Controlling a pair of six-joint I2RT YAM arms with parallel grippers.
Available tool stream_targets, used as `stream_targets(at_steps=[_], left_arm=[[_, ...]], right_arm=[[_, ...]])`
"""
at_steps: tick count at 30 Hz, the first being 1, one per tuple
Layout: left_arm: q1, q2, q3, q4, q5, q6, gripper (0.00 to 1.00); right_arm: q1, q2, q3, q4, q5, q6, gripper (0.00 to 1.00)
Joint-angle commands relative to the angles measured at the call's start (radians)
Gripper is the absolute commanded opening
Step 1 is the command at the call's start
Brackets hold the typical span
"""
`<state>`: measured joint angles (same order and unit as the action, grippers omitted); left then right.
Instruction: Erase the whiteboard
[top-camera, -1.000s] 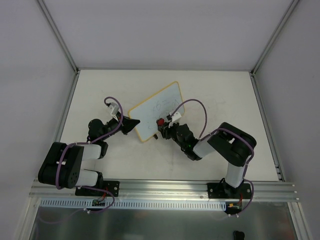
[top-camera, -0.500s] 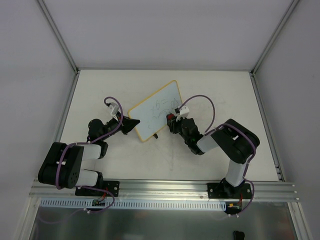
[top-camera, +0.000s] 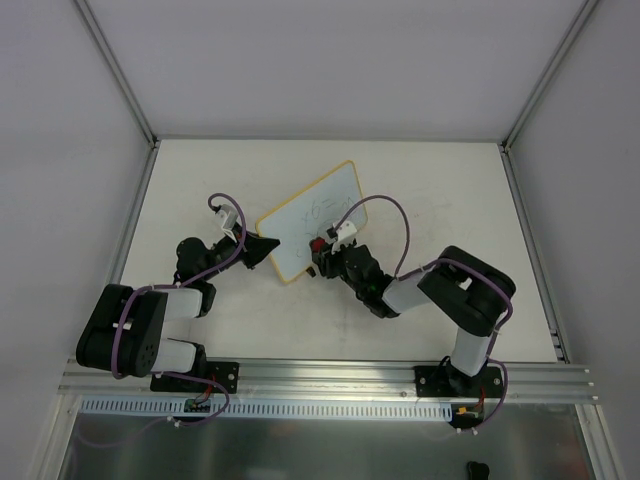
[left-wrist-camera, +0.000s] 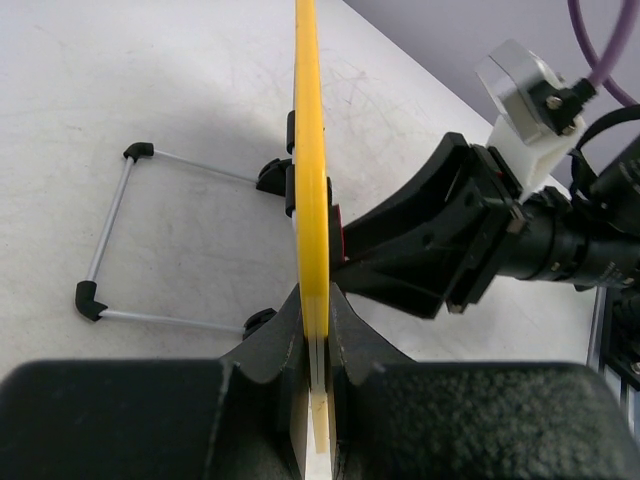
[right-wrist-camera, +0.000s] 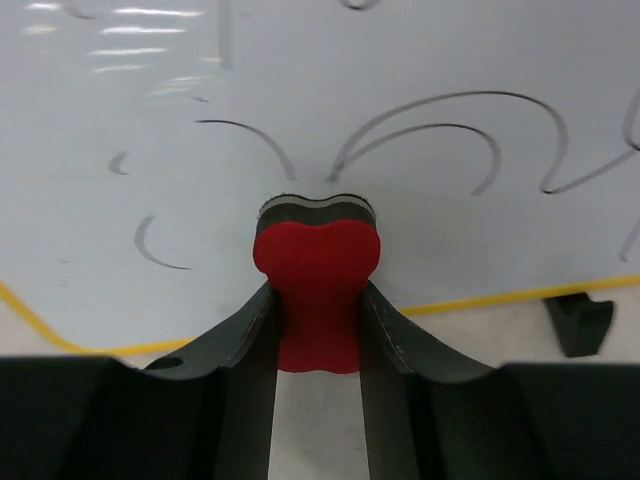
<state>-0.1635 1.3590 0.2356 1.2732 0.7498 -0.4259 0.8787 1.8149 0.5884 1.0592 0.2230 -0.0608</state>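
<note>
While the whiteboard (top-camera: 305, 220) was clamped by its edge in the left gripper (left-wrist-camera: 316, 335) near mid-table, a red eraser (right-wrist-camera: 316, 250) was pinched in the right gripper (right-wrist-camera: 316, 305) and set against the marked face straight ahead.

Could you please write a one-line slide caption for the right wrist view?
Right gripper holds a red eraser against the whiteboard, dark pen strokes around it.

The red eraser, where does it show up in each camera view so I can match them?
Top external: red eraser at centre, by the whiteboard's near long edge.
Left wrist: only a dark red sliver just right of the yellow edge, likely it.
Right wrist: centre, pinched in the right gripper.
Shared landmark: the whiteboard's yellow frame.
</note>
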Motion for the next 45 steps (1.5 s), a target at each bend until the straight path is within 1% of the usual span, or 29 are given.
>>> stream_targets(at_steps=[1, 7, 12, 14, 15, 16, 23, 30, 34, 42, 45], left_arm=[[-0.019, -0.011, 0.022, 0.031, 0.109, 0.010, 0.00], [-0.024, -0.012, 0.027, 0.023, 0.106, 0.015, 0.00], [-0.025, -0.012, 0.028, 0.017, 0.105, 0.019, 0.00], [-0.027, -0.012, 0.028, 0.017, 0.105, 0.019, 0.00], [-0.027, -0.011, 0.028, 0.017, 0.103, 0.018, 0.00], [-0.028, -0.009, 0.030, 0.018, 0.103, 0.018, 0.00], [-0.033, -0.012, 0.030, 0.014, 0.105, 0.019, 0.00], [-0.033, -0.023, 0.025, 0.011, 0.103, 0.026, 0.00], [-0.033, -0.023, 0.025, 0.012, 0.105, 0.026, 0.00], [-0.033, -0.024, 0.024, 0.012, 0.105, 0.026, 0.00], [-0.033, -0.026, 0.024, 0.011, 0.105, 0.026, 0.00]], right_arm=[[0.069, -0.037, 0.068, 0.050, -0.039, 0.013, 0.00], [0.135, -0.028, 0.113, 0.026, -0.048, 0.004, 0.00], [0.164, 0.001, 0.159, 0.009, -0.048, 0.003, 0.00], [0.170, 0.006, 0.189, -0.039, -0.036, -0.008, 0.00], [0.183, 0.006, 0.208, -0.074, -0.027, -0.020, 0.00], [0.187, 0.006, 0.223, -0.137, 0.019, -0.030, 0.00], [0.186, -0.018, 0.223, -0.148, 0.136, -0.069, 0.00], [0.114, -0.081, 0.180, -0.180, 0.151, -0.071, 0.00], [0.027, -0.126, 0.159, -0.203, 0.124, -0.062, 0.00], [-0.127, -0.117, 0.162, -0.203, 0.019, 0.009, 0.00], [-0.164, -0.105, 0.163, -0.203, -0.017, 0.036, 0.00]])
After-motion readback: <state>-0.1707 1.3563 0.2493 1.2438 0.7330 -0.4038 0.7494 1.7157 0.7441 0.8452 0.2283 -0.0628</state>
